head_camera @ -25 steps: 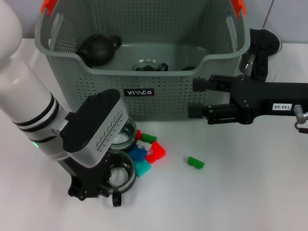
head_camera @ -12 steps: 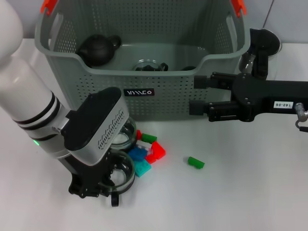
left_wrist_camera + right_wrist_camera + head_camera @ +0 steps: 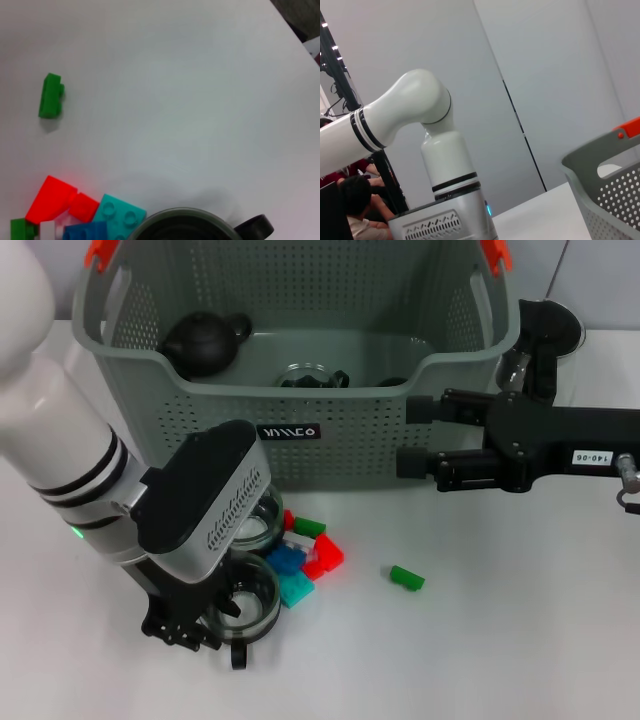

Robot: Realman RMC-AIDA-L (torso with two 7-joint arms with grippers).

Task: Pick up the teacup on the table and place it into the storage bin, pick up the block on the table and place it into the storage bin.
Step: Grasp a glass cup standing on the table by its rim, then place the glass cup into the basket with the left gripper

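Observation:
A clear glass teacup (image 3: 247, 605) with a black handle stands on the white table, and its rim (image 3: 184, 223) shows in the left wrist view. My left gripper (image 3: 188, 624) is low against the teacup's left side. A second glass cup (image 3: 258, 524) stands just behind it. A pile of red, blue, teal and green blocks (image 3: 305, 558) lies to their right, and one green block (image 3: 407, 578) lies apart (image 3: 51, 95). The grey-green storage bin (image 3: 290, 430) stands behind. My right gripper (image 3: 412, 435) hovers open and empty at the bin's front right.
Inside the bin are a black teapot (image 3: 205, 340) and a glass item (image 3: 310, 375). Orange clips (image 3: 100, 250) mark the bin's handles. The right wrist view shows the bin's corner (image 3: 615, 170) and my white left arm (image 3: 420, 130). Bare table lies right of the lone green block.
My left arm has shifted a little over the teacup, which stays on the table. The right gripper has barely moved.

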